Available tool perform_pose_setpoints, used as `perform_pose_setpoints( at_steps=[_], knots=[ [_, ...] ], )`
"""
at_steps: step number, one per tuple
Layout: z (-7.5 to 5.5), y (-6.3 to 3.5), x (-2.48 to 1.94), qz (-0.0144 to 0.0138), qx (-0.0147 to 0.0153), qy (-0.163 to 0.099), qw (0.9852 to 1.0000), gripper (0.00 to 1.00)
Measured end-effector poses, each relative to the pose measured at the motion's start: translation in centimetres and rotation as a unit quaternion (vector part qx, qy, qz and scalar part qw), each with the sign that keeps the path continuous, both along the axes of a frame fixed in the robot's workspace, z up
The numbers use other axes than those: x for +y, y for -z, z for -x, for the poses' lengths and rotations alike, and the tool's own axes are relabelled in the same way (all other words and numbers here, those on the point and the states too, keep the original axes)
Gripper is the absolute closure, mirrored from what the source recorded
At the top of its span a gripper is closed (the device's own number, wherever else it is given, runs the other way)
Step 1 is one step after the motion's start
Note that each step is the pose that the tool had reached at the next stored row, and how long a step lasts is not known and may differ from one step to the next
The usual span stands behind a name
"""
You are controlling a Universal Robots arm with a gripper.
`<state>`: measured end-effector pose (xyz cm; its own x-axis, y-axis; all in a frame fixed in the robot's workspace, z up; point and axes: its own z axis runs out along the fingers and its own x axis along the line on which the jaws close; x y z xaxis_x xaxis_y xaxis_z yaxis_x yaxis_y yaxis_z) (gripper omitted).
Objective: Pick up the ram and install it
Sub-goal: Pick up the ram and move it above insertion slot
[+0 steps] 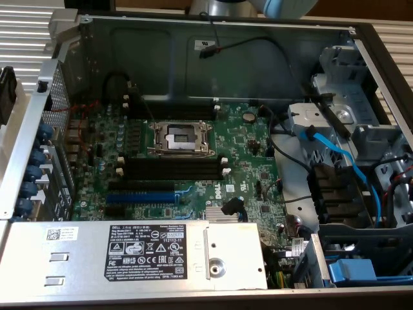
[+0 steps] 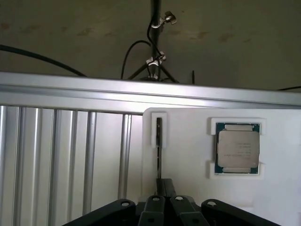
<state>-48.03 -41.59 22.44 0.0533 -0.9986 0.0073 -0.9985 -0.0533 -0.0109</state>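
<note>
The ram stands on its edge in a narrow slot of a white holder, seen as a thin dark strip. My gripper sits over the near end of that strip, its dark fingers pressed together on it. The ram still rests in its slot. In the exterior view, part of my arm shows beyond the far wall of the open computer case. Long black memory slots with white end clips lie bare on the green motherboard.
A processor chip rests in a second pocket of the white holder. A ribbed metal surface and a metal rail lie beside it. In the case are the processor socket, a blue expansion slot, the power supply and blue cables.
</note>
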Motion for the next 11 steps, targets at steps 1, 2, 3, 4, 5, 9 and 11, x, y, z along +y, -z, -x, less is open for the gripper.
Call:
perform_pose_setpoints(
  at_steps=[1,2,3,4,5,9,11],
  knots=[
    [0.0,0.01,-0.02,0.0,0.0,0.0,1.0,0.9],
    [0.0,0.02,-0.1,0.0,0.0,0.0,1.0,0.9],
    [-0.01,0.06,-0.15,0.0,0.0,0.0,1.0,0.9],
    [0.0,0.09,-0.16,0.0,0.0,0.0,1.0,0.9],
    [0.0,0.11,-0.16,0.0,0.0,0.0,1.0,0.9],
    [-0.01,0.11,-0.17,0.0001,0.0001,0.0,1.0,0.9],
    [-0.01,0.11,-0.17,0.0001,0.0,0.0,1.0,0.9]
  ],
)
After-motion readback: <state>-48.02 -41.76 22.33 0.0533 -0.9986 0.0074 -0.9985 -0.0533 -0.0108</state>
